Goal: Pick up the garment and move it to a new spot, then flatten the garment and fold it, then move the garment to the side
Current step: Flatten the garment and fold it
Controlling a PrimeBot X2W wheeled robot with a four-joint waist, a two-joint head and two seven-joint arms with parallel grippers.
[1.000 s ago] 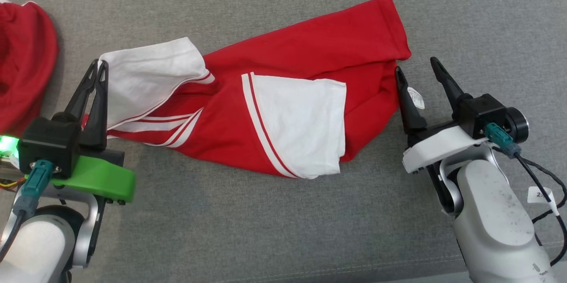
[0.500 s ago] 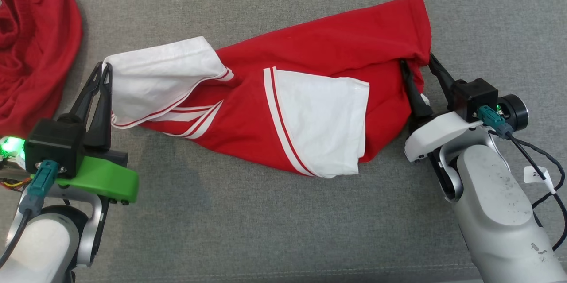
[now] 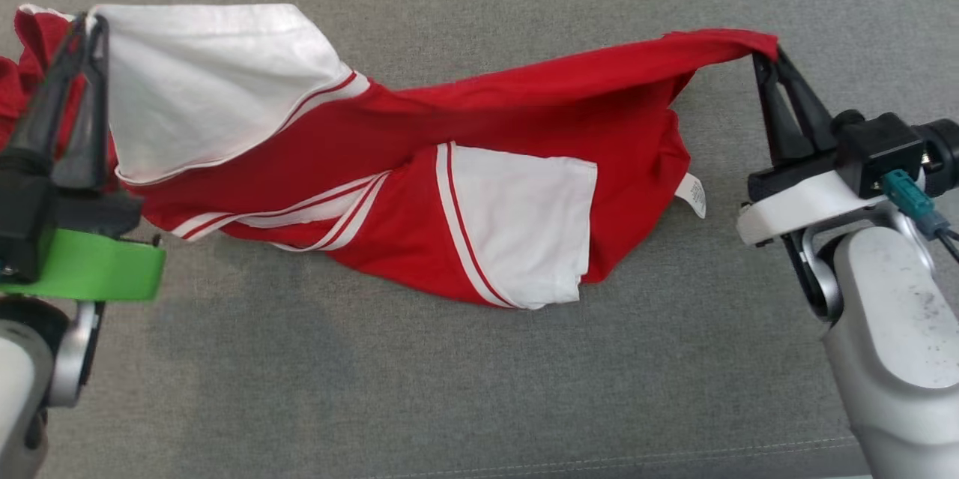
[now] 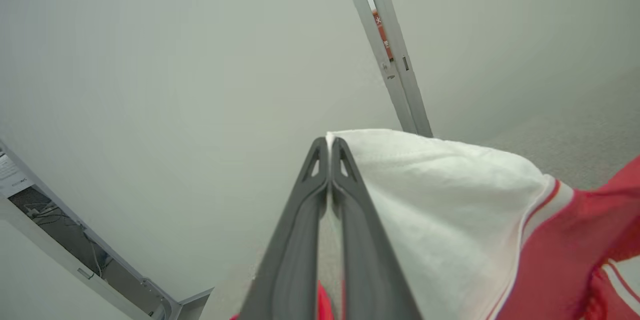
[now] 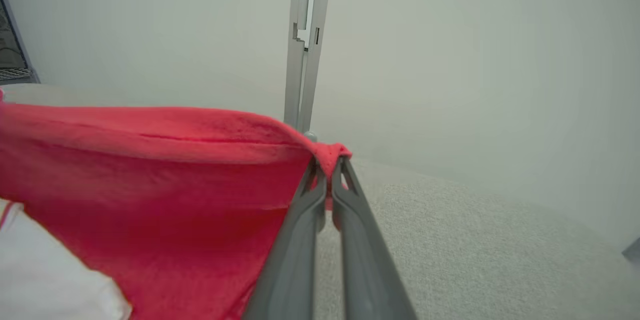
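One garment [image 3: 524, 112], a red T-shirt with two white sleeves, hangs stretched between two grippers above a grey upholstered surface [image 3: 449, 389]. Its lower folds rest on that surface near the middle of the head view.

The left gripper [image 3: 88, 20] has its fingers pressed together on the edge of one white sleeve [image 3: 210, 82]. The right gripper [image 3: 768, 55] is likewise pinched tight, on a corner of the red hem. The second white sleeve [image 3: 517, 224], trimmed with red and white stripes, lies flat on the shirt's front. One small white care label [image 3: 693, 194] sticks out at the shirt's right side.

Red cloth [image 3: 22, 37] shows behind the left gripper's fingers; whether it belongs to the same shirt cannot be told.

The left wrist view adds the left gripper [image 4: 329, 142] nipping the sleeve's white edge before a pale wall [image 4: 150, 59], with two grey frame posts. The right wrist view shows the right gripper [image 5: 327, 162] with red hem bunched between its tips.
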